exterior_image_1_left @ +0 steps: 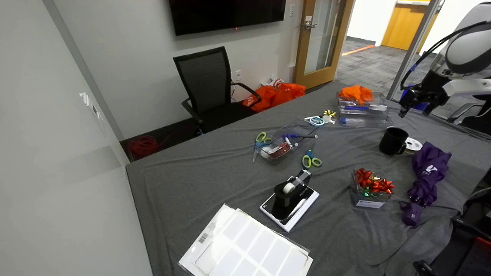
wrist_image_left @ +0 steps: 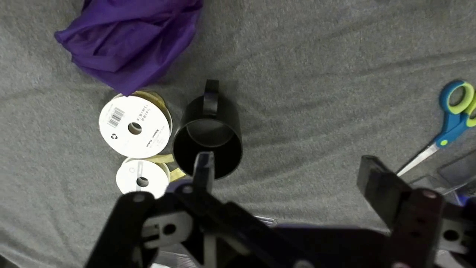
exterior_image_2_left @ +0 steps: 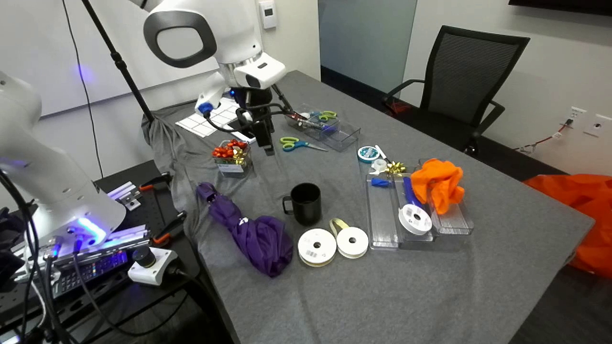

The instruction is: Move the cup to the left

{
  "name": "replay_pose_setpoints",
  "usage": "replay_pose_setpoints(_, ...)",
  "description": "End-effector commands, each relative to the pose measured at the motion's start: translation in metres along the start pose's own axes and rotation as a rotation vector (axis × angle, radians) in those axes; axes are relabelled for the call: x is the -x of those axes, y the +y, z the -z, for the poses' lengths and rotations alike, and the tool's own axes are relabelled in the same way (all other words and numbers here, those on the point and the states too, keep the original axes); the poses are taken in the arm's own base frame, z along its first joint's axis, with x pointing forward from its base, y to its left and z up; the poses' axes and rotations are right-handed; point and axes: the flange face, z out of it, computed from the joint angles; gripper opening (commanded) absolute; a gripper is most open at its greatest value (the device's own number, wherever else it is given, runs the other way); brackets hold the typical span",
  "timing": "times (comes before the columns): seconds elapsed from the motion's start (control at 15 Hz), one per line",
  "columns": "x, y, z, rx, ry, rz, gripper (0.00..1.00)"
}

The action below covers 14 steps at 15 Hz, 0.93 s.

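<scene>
The black cup (exterior_image_1_left: 392, 141) stands upright on the grey cloth-covered table, and it also shows in an exterior view (exterior_image_2_left: 308, 205) with its handle toward the purple umbrella. In the wrist view the cup (wrist_image_left: 210, 132) has its opening toward the camera and its handle toward the top of the picture. My gripper (wrist_image_left: 287, 158) is open with nothing between its fingers. Its left finger overlaps the cup's rim in the wrist view. In both exterior views the gripper (exterior_image_1_left: 414, 112) hovers above the table, higher than the cup and apart from it; the fingertips also show there (exterior_image_2_left: 268, 149).
Two white ribbon spools (exterior_image_2_left: 317, 246) lie close beside the cup, with a folded purple umbrella (exterior_image_2_left: 260, 239) near them. Clear trays (exterior_image_2_left: 382, 215) with an orange cloth (exterior_image_2_left: 437, 184) are nearby. A bow box (exterior_image_1_left: 369, 196), blue-green scissors (exterior_image_1_left: 310, 159) and a tape dispenser (exterior_image_1_left: 284, 197) also lie on the table.
</scene>
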Motion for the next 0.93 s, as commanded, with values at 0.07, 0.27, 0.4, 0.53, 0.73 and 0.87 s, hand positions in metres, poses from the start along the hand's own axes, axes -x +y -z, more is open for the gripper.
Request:
replay_pose_setpoints(0.07,-0.004,-0.003,-0.054,0.031,-0.011,-0.100,1.00)
replay_pose_setpoints(0.27,-0.001,-0.002,-0.085,0.060,-0.029,-0.111,1.00)
replay_pose_setpoints(0.4,0.002,0.000,-0.101,0.076,-0.037,-0.100,1.00)
replay_pose_setpoints(0.53,0.003,0.005,-0.115,0.094,-0.039,-0.088,1.00)
replay_pose_setpoints(0.73,0.003,0.013,-0.130,0.122,-0.043,-0.062,1.00)
replay_pose_setpoints(0.87,0.003,0.017,-0.139,0.131,-0.045,-0.046,1.00)
